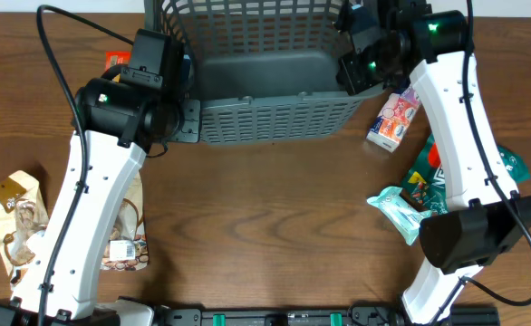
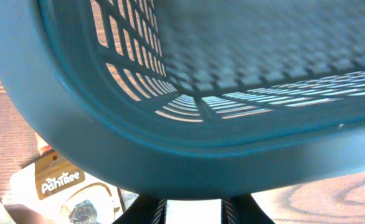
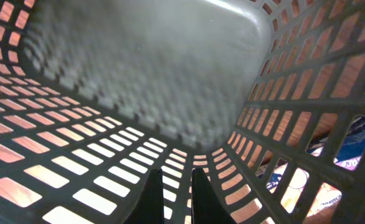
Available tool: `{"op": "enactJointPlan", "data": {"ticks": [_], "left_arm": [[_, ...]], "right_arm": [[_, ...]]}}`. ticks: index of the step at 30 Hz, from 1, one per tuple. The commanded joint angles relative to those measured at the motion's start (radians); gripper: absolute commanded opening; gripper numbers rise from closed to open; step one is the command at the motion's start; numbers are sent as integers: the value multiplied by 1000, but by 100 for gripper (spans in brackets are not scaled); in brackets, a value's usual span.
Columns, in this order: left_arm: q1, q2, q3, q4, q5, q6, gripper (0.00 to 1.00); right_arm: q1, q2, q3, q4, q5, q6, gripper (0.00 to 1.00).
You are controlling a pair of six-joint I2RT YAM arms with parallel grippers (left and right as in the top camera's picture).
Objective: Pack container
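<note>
The container (image 1: 275, 118) is a large dark grey lattice basket at the table's far middle, tipped so that its solid floor and near wall face the overhead camera. My left gripper (image 1: 182, 86) is at its left end. In the left wrist view the thick rim (image 2: 170, 143) lies across my left fingers (image 2: 192, 208) and hides their tips. My right gripper (image 1: 354, 68) is at the right end. In the right wrist view its fingers (image 3: 177, 193) are closed on a bar of the lattice wall (image 3: 108, 155), looking into the basket. The basket holds nothing that I can see.
Brown snack packets lie at the left (image 1: 16, 217) and under my left arm (image 1: 125, 235), one showing in the left wrist view (image 2: 58, 186). An orange packet (image 1: 116, 62) is by the basket's left end. A white-pink packet (image 1: 394, 122), a green-red one (image 1: 429, 177) and a teal one (image 1: 397, 210) lie at the right.
</note>
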Motion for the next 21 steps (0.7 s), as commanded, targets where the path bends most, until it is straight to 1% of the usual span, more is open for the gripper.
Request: {"op": "enactJointPlan", "data": {"ticks": [1,21], "left_arm": [[-3,-2,-6,10,-20,15,20],[-3,-2,-7,22,-25,21,20]], "right_arm": [[16,5,4,-21,7,-10,1],[31,5,4,-66,0,-10,1]]}}
